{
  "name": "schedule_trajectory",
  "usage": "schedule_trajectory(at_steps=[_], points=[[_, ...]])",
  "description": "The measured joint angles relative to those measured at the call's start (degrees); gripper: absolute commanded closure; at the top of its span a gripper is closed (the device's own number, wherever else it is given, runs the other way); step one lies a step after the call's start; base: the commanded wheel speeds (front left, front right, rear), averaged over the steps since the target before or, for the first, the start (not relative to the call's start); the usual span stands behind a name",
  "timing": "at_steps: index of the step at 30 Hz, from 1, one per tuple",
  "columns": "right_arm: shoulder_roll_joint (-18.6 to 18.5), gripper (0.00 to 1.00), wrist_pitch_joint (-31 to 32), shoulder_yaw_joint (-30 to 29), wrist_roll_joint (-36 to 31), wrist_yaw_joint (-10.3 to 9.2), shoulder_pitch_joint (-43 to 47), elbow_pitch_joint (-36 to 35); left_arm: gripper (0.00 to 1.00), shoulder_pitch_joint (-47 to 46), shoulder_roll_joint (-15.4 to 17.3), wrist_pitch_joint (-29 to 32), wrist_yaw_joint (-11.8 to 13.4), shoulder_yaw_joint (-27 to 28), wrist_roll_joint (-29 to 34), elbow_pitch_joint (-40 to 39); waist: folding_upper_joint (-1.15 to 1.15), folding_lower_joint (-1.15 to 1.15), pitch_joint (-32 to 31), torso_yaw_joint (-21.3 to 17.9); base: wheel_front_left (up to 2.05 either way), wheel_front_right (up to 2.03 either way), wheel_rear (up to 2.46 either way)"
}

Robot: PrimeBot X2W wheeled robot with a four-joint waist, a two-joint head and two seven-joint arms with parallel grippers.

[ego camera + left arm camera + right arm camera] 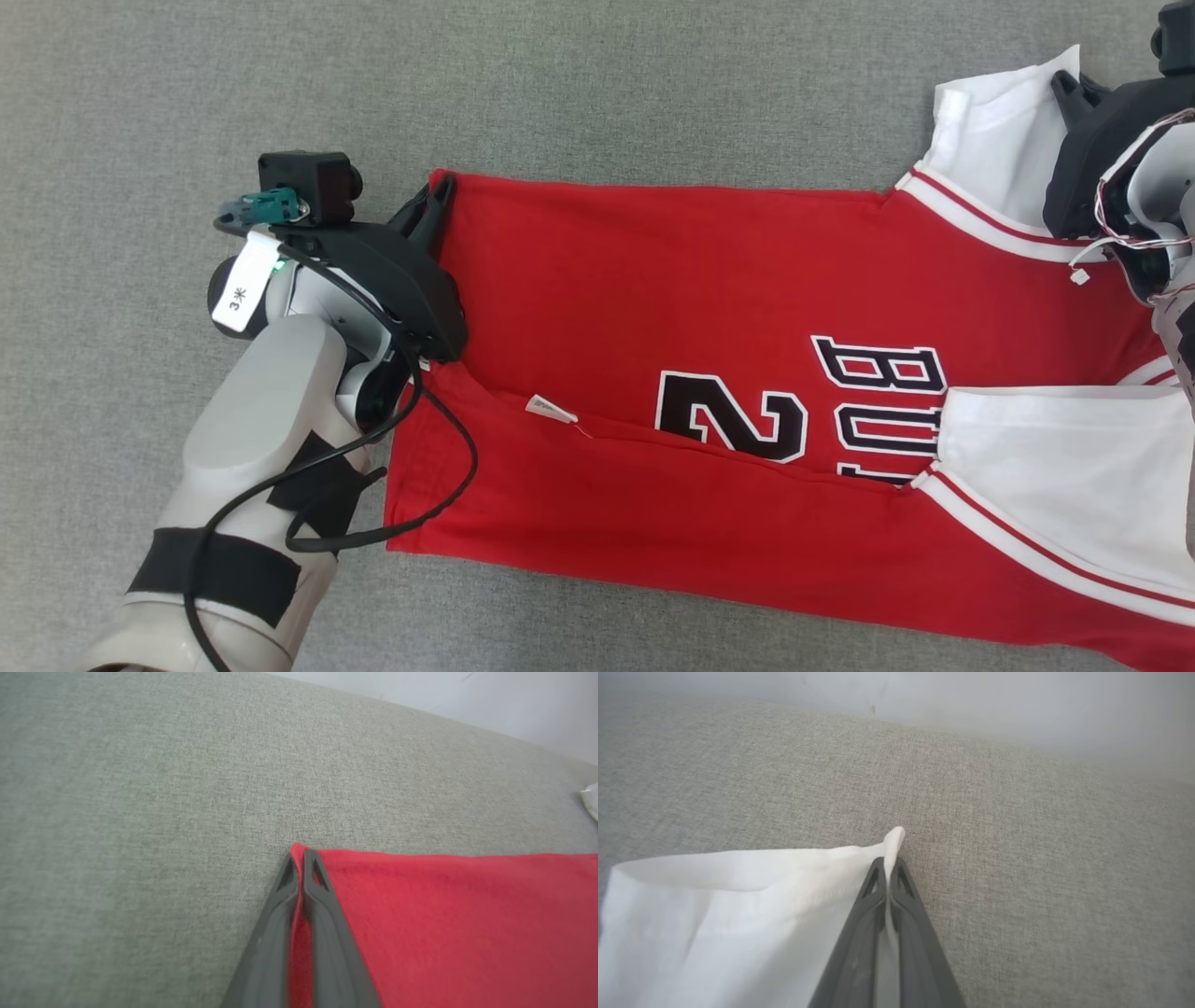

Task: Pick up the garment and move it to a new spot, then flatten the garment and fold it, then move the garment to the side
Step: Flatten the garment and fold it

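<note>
Judging by how it lies, the red jersey (653, 271) is moved and flattened, and folding is under way. It is stretched out on the grey cloth surface (560, 84). The long flap (653, 523) on the robot's side of the printed "2" (733, 425) is turned in and covers the numeral's lower edge. The opposite long side, beyond the "2", is not yet folded. That fold, any crosswise fold and the final move aside remain.

Both arms look set to take that far edge. The left end effector (441, 191) is pressed together on the far hem corner (299, 848), well apart from the "2" at the hem end, with red cloth pinched between its fingers (327, 933). Its pale forearm (252, 439) slants up toward the hem, wrist bent so the fingers run along the jersey's end. The right end effector (889, 863) is closed on the edge of the white sleeve (990, 131), beyond the "2" at the shoulder end. A tuft of white cloth pokes past its tips.
</note>
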Motion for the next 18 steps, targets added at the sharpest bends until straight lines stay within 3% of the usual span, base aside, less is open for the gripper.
schedule_trajectory(at_steps=[18], points=[[-1.36,1.00,-7.40,0.65,2.92,0.00,2.71,-4.26,1.00,0.59,2.23,-3.25,0.00,0.59,-1.47,0.24,0.00,0.00,-3.83,-1.55,0.00,0.00,0.00]])
